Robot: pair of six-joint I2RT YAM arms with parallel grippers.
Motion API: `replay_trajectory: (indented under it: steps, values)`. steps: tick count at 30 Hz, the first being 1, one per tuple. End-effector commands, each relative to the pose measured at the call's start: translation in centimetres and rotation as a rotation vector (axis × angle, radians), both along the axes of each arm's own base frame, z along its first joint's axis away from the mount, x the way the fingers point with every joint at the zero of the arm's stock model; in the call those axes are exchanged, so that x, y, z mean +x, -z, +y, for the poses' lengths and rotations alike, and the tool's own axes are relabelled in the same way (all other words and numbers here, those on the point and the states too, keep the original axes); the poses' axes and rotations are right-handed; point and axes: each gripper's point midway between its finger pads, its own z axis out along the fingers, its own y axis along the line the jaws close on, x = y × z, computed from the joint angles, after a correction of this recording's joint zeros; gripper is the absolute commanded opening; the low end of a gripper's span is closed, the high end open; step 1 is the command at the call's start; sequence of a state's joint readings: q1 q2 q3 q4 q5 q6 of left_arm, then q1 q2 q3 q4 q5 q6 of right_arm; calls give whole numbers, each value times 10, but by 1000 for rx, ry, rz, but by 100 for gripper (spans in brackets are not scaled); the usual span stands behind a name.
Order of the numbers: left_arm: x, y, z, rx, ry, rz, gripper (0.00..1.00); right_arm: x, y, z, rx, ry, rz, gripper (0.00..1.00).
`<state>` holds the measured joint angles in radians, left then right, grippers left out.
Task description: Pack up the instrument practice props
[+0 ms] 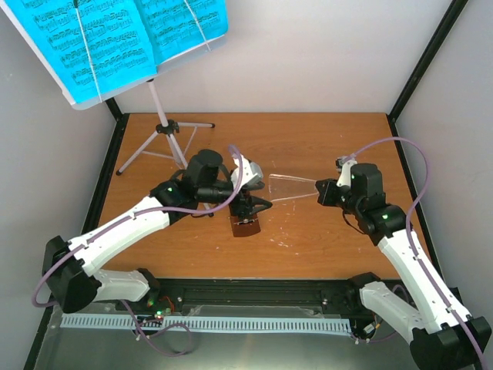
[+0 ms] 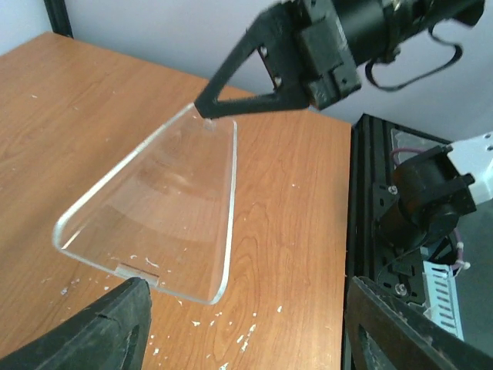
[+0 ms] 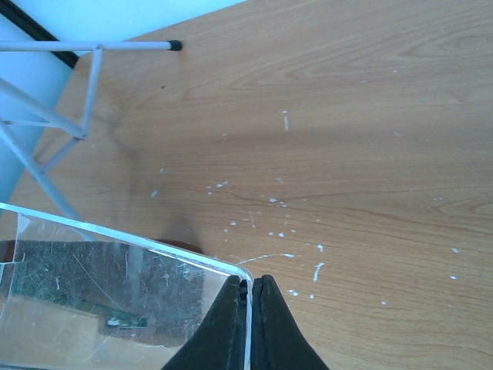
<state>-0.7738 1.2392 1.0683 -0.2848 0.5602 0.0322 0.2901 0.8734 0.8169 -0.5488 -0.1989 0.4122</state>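
Left gripper (image 1: 253,204), jaws apart, hangs over the brown metronome (image 1: 245,226) on the bench (image 1: 347,139), right of the music stand (image 1: 166,127) bearing cyan pages (image 1: 115,38). Right gripper (image 1: 320,190) pinches the clear cover (image 1: 293,187) by its narrow end, airborne between the 2 grippers.

The sheet-music pages (image 1: 115,38) are bright cyan, printed with black staves and notes. Beneath them the music stand (image 1: 167,126) is pale silver-grey. The metronome (image 1: 245,226) is dark brown, and its front cover (image 2: 162,208) is clear, colourless plastic, lightly scuffed. The table (image 1: 339,139) is orange-brown woodgrain flecked with white. The left arm (image 1: 123,227) and right arm (image 1: 420,266) are white with black joints, trailing purple cables (image 1: 393,139).
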Motion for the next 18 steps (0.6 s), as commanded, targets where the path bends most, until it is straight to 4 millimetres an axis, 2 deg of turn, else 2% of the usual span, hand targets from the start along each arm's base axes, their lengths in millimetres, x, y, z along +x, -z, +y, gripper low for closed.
replay_trajectory:
  steps: [1, 7, 18]
  values:
    - [-3, 10, -10, 54, 12, -62, 70, -9, -18, 10, 68, -53, -4, 3]
    - [-1, 26, -18, 110, -10, -105, 67, -9, -26, 22, 121, -106, -3, 3]
    - [-8, 20, -17, 86, 1, -165, 53, -7, -27, 24, 130, -109, 6, 3]
